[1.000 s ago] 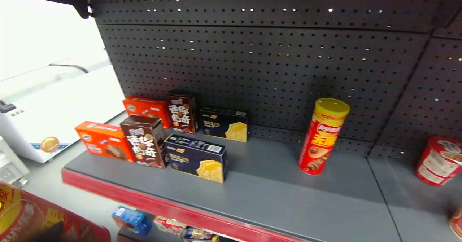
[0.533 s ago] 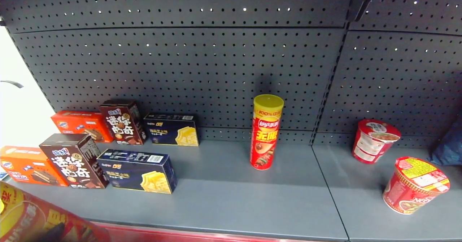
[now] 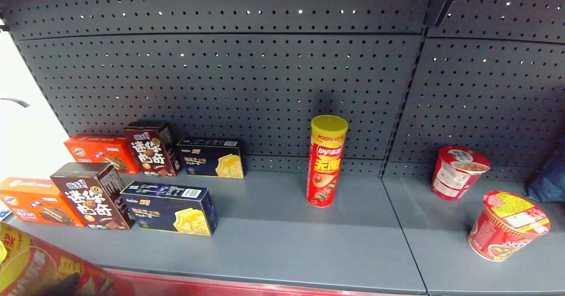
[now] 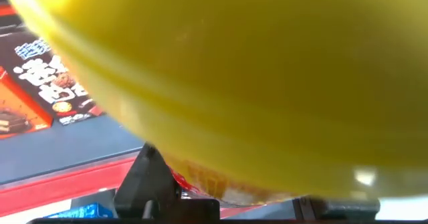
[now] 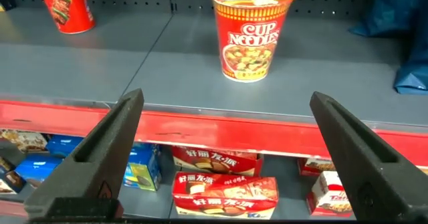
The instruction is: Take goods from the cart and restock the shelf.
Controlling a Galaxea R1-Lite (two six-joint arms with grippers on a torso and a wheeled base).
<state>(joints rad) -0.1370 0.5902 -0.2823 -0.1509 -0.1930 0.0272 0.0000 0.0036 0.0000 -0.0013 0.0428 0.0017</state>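
Right gripper (image 5: 227, 160): fingers spread wide, empty. Left gripper (image 3: 59, 286) clamps a red chip can (image 3: 35, 265), cut off at seven o'clock, its fingers mostly hidden.

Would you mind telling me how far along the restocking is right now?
Not done yet: one chip can stands upright on the shelf, alongside boxes and noodle cups. In hand: the left gripper holds a second can before the shelf's front left. Left: setting it down; the right gripper is open and empty.
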